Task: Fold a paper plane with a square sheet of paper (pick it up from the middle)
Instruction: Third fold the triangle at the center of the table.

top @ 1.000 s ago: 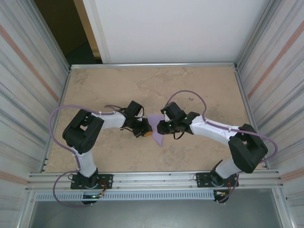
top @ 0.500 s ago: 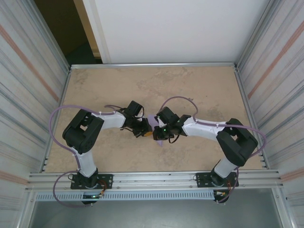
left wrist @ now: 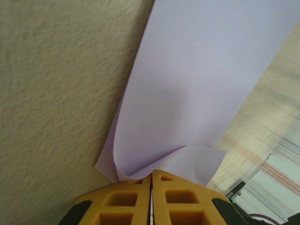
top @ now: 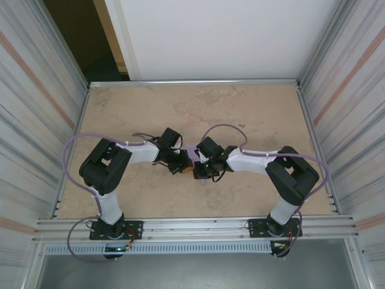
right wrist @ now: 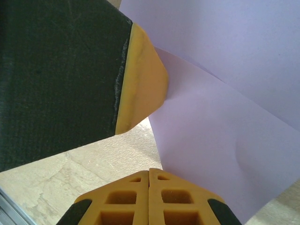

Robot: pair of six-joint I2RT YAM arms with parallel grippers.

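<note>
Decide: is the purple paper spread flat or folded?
Folded, not flat. The paper shows one layer over another in the right wrist view, and curls beside the left fingers.

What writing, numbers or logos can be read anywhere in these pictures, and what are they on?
None: no word, number, label or logo can be read in any view.
The lavender sheet of paper is blank.
The yellow fingers of the left gripper and the right gripper are unmarked.
The table and the ribbed side walls carry no print that shows.
</note>
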